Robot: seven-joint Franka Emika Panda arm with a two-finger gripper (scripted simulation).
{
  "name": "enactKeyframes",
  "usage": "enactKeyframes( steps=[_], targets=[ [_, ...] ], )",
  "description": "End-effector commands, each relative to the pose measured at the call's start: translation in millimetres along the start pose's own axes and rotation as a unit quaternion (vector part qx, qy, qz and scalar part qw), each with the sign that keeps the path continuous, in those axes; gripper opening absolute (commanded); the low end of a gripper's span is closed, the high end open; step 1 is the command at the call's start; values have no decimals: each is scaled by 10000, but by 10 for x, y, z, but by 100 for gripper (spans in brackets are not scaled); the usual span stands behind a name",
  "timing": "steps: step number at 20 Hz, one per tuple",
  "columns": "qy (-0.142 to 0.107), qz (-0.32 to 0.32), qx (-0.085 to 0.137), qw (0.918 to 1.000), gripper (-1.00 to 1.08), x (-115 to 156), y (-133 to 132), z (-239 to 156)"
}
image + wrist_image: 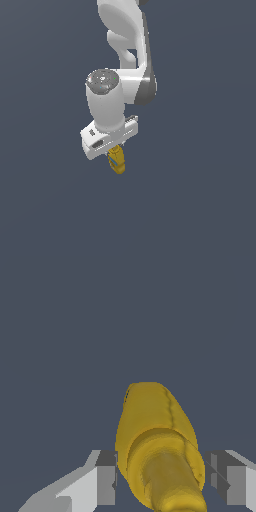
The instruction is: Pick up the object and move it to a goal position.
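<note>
The object (119, 164) is a small mustard-yellow squeeze bottle with a blue label patch, hanging below my white gripper (115, 151) in the exterior view. The wrist view shows its yellow body and ribbed cap (152, 421) filling the gap between the two grey fingertips (106, 478), which press on both of its sides. My gripper (165, 481) is shut on the object. Its upper part is hidden inside the hand in the exterior view.
The white arm links (127, 45) rise above the hand toward the top of the exterior view. Everything around is a flat dark blue-grey surface with no other objects or edges in view.
</note>
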State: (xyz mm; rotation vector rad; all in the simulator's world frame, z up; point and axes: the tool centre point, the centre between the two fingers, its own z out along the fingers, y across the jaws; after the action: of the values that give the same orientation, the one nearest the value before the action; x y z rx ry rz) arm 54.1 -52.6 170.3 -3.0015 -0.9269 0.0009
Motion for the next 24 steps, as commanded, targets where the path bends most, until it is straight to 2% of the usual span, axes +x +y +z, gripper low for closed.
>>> enactKeyframes(
  steps=[1, 12, 17, 24],
  targets=[
    [3, 0, -2, 10000, -100, 2, 1, -1],
    [0, -1, 0, 10000, -100, 39, -85, -119],
    [-1, -1, -3, 10000, -100, 135, -291, -413],
    [-2, -1, -6, 10000, -100, 342, -709, -1020]
  ],
)
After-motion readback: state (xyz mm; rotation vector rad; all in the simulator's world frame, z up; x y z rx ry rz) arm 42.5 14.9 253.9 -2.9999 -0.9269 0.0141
